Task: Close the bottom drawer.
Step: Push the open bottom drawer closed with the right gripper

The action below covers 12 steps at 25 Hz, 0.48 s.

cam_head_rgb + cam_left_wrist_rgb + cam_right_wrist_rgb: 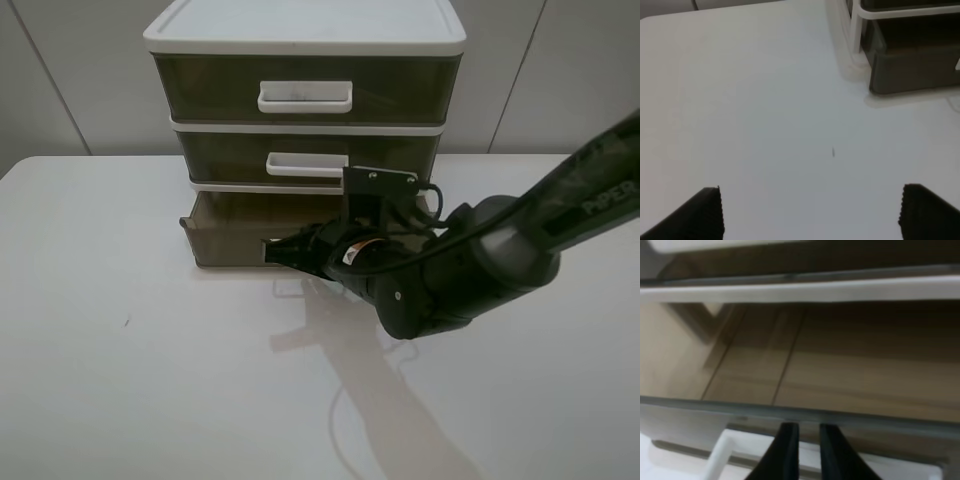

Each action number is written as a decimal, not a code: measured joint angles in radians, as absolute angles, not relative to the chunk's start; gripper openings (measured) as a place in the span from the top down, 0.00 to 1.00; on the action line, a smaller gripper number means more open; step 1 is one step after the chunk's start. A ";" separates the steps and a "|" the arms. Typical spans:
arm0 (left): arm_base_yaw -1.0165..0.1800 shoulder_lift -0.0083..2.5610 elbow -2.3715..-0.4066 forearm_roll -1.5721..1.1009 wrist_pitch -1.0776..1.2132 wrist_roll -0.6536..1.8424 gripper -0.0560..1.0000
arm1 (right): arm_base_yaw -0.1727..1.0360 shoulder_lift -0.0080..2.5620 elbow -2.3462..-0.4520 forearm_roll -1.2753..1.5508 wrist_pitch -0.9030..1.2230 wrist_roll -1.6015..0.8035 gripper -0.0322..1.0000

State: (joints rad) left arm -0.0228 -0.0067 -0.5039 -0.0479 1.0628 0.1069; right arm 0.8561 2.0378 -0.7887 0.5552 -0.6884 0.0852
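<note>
1. We see the right gripper [270,251] [807,452], black and two-fingered, clenched to a slim gap, with nothing visibly pinched between its fingers [788,450].
2. Its tips sit at the front of the bottom drawer [225,232] [840,375], a smoky brown translucent plastic tray, right at its small white rectangular handle [726,446].
3. We find that drawer pulled partly out of the white-framed desktop unit [300,35], its bare floor showing.
4. Above it, the middle drawer [220,156] and the top drawer [200,85] sit flush in the frame.
5. The left gripper [815,215] hangs released, its dark fingertips [707,215] wide apart over the plain white table [120,380] [765,100], well apart from the drawer's corner [910,67].
</note>
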 joint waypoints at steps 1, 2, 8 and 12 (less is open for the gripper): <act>-0.023 -0.007 -0.504 -0.048 1.063 0.107 0.27 | 0.856 2.047 -0.789 0.558 -0.707 0.084 0.95; -0.023 -0.007 -0.504 -0.048 1.063 0.107 0.27 | 0.856 2.055 -0.789 0.558 -0.717 0.084 0.95; -0.023 -0.007 -0.504 -0.048 1.063 0.107 0.27 | 0.856 2.091 -0.789 0.578 -0.785 0.083 0.95; -0.023 -0.007 -0.504 -0.048 1.063 0.107 0.27 | 0.856 2.104 -0.790 0.585 -0.852 0.083 0.95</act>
State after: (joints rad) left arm -0.0228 -0.0067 -0.5039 -0.0479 1.0628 0.1069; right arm 0.8561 2.1041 -0.7896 0.5848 -0.8520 0.0833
